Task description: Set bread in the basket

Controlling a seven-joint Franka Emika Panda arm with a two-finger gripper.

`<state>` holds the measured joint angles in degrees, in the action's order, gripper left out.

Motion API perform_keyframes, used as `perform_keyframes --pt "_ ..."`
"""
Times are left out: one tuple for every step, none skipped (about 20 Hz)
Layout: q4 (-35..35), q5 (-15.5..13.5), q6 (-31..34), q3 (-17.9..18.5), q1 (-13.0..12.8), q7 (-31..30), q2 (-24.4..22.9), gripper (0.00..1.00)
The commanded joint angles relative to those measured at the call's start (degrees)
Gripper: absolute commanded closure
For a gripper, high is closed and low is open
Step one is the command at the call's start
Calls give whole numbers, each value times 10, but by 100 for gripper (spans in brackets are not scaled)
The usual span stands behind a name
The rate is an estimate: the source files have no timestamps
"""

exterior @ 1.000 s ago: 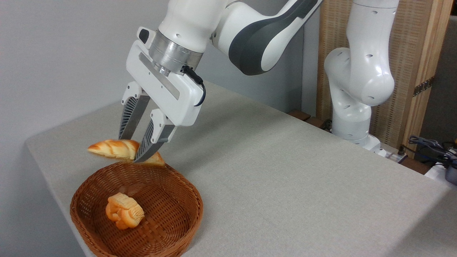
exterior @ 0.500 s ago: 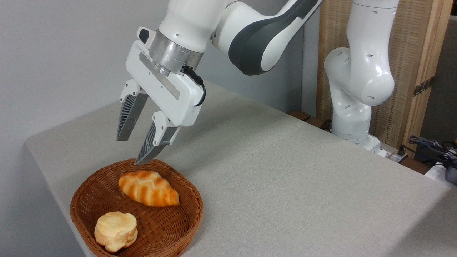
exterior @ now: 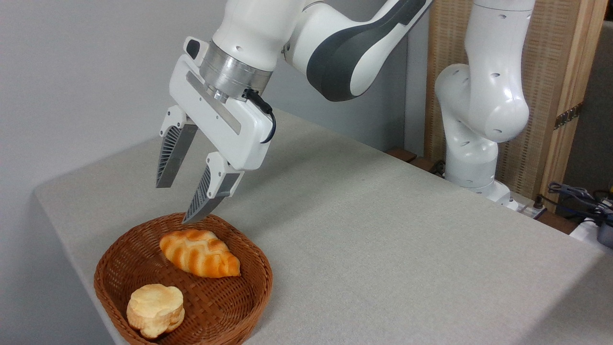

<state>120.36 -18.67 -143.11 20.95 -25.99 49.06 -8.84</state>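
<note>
Grey table (exterior: 383, 225) fills most of the scene, running from the near right to the far left. White robot arm (exterior: 479, 96) stands at the far right edge and reaches left over the table. Wood panel (exterior: 560, 72) behind the arm base, cables (exterior: 579, 199) at far right. Round brown wicker basket (exterior: 119, 254) sits at the near left corner of the table. Gripper (exterior: 179, 203) hangs above the basket's far rim, tilted, fingers spread wide apart, holding nothing. Bread (exterior: 198, 253), braided and golden-orange, lies inside the basket in the far-right part, clear of the fingers. Small pale bun (exterior: 155, 309) lies in the basket's near-left part, apart from the bread.
</note>
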Motion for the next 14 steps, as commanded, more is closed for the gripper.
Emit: perform_keyframes --pt "-7 -6 56 10 -10 2 1 0" --pt "-8 -6 70 9 -10 0 2 0" --pt "-10 -5 82 9 -9 0 2 0" --pt "-11 -5 87 9 -9 0 3 0" --pt "-14 -5 106 9 -6 -1 2 0" --pt "-20 -5 119 9 -5 -1 3 0" --pt "-41 -5 153 10 -3 -1 6 0" --pt "-63 -4 191 12 -3 -1 16 0" --pt "-74 -1 211 16 -3 0 21 0" --pt "-93 18 242 25 -4 0 25 0" --pt "-101 29 253 26 -4 0 27 0" --pt "-111 53 274 26 -4 -3 30 0" --pt "-115 62 282 26 -4 -5 30 0" --pt "-118 77 295 26 -4 -11 30 0"
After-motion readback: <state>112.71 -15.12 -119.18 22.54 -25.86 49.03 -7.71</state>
